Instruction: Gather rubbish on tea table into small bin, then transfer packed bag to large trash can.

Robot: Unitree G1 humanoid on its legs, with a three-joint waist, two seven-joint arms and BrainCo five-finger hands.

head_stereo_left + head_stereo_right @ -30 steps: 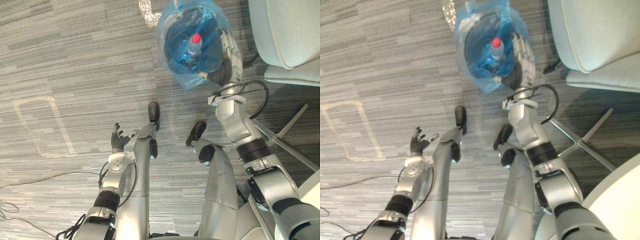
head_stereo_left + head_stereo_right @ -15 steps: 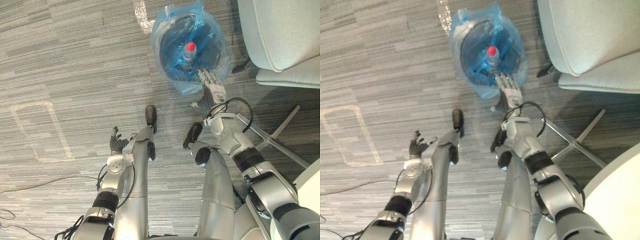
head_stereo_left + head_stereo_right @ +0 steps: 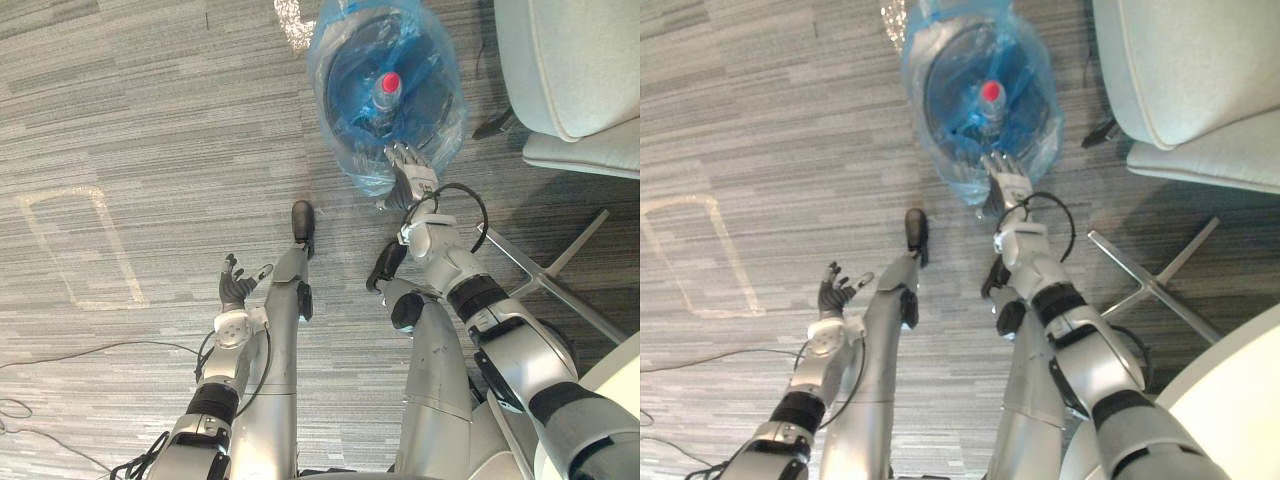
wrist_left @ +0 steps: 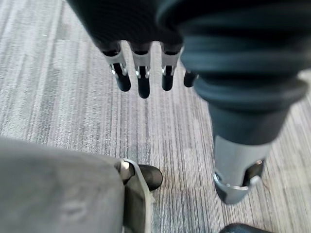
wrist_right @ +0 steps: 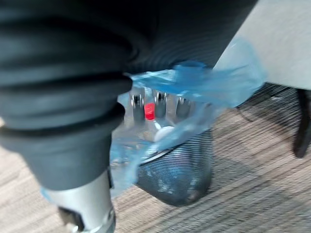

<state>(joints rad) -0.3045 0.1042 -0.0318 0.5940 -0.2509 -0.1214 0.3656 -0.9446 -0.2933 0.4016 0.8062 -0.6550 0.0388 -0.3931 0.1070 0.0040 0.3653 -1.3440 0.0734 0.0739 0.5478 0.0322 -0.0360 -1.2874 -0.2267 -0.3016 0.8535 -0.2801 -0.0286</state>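
**Bag rim lies straight ahead of the right hand's fingertips**

The right hand [image 3: 408,172] reaches forward along the floor [image 3: 150,120] to the near side of the small bin [image 3: 338,75]. The bin stands upright, directly beyond the fingertips and in line with the forearm. Its blue bag [image 3: 365,175] is folded out over the rim and sags toward the hand. The loose near flap touches the fingers [image 5: 138,99], which look straight and slightly spread. In the right wrist view the film drapes across them, and I see nothing curled round it, so the hand reads as unclenched with nothing taken hold of yet.

Past the fingers, deeper in the bin, a bottle [image 3: 384,92] with a red cap stands mouth up in the bag. A pale chair [image 3: 570,60] sits beyond the bin, off to the hand's outer side and clear of the bag.

The left hand [image 3: 233,288] hangs by the robot's side, well apart from the bin, with relaxed, parted fingers and nothing in it. The right hand is plainly the nearer one.

In my judgement the hand is only now closing on the bag and nothing is gripped yet. The next move depends on closing on the flap right at the fingertips. The film is thin and slack, so a shallow pinch could slip.
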